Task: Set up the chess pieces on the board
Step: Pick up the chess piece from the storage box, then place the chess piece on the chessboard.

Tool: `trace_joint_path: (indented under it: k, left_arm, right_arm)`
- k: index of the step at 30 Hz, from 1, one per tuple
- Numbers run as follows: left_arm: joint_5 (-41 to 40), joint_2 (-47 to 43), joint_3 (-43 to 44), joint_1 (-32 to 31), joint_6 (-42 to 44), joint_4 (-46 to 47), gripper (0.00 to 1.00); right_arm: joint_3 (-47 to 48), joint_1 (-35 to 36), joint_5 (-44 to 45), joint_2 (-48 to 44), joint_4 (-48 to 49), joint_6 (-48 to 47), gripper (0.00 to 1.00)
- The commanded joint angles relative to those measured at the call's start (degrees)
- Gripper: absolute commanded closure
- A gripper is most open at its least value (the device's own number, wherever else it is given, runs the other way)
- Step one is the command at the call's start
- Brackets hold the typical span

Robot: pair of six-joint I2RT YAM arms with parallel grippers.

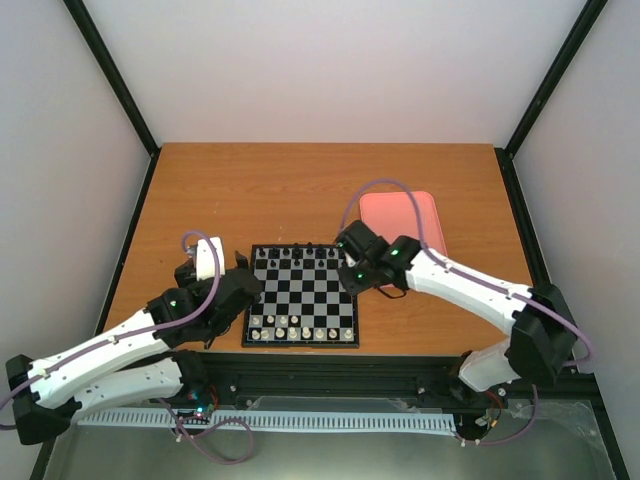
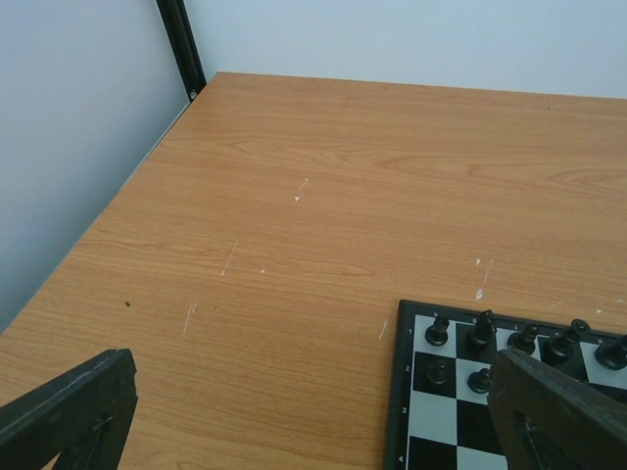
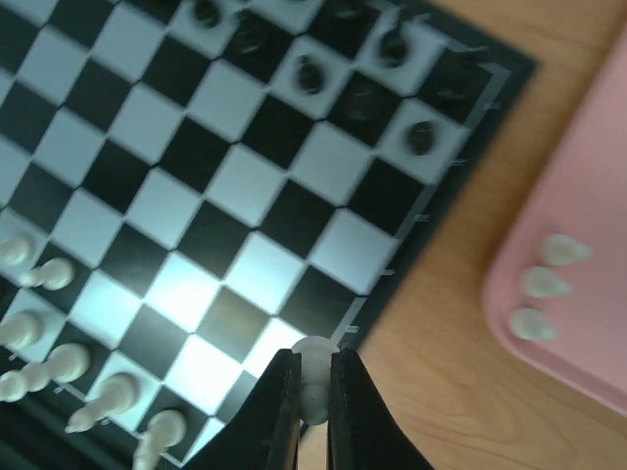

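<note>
Right gripper (image 3: 313, 406): jaws pinching smooth cream chess piece (image 3: 313, 354), round head beyond tips.
Left gripper (image 2: 309, 392): jaws wide, empty.

Wooden table (image 1: 300, 185), orange-brown, with pale scratches (image 2: 302, 188) scattered over the left part. Pink tray (image 1: 432, 210) lying flat toward the far right, corners rounded. Black figures (image 1: 298, 253) upright, lined up in two short rows just left of the tray. White walls (image 1: 330, 60) all round, black posts (image 1: 112, 75) slanting up at the back corners.
</note>
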Motion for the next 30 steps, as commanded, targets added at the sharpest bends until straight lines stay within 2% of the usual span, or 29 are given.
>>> trace_joint_path:
  k: [1, 11, 20, 30]
  left_arm:
    - [-1.7, 1.1, 1.5, 0.3, -1.0, 0.2, 0.00]
    - [-1.6, 1.0, 1.7, 0.3, -1.4, -0.2, 0.00]
    - [-1.2, 0.4, 1.5, 0.3, -0.7, 0.2, 0.00]
    - [-0.6, -0.7, 0.8, 0.3, 0.1, 1.3, 0.00]
  right_arm:
    - [2.2, 6.1, -2.6, 5.1, 1.7, 0.5, 0.97]
    - [7.2, 13.6, -5.5, 15.6, 4.1, 0.2, 0.97]
    - [12.0, 15.1, -5.5, 21.7, 2.4, 0.3, 0.97]
    - [12.7, 15.9, -6.2, 24.1, 1.8, -0.1, 0.96]
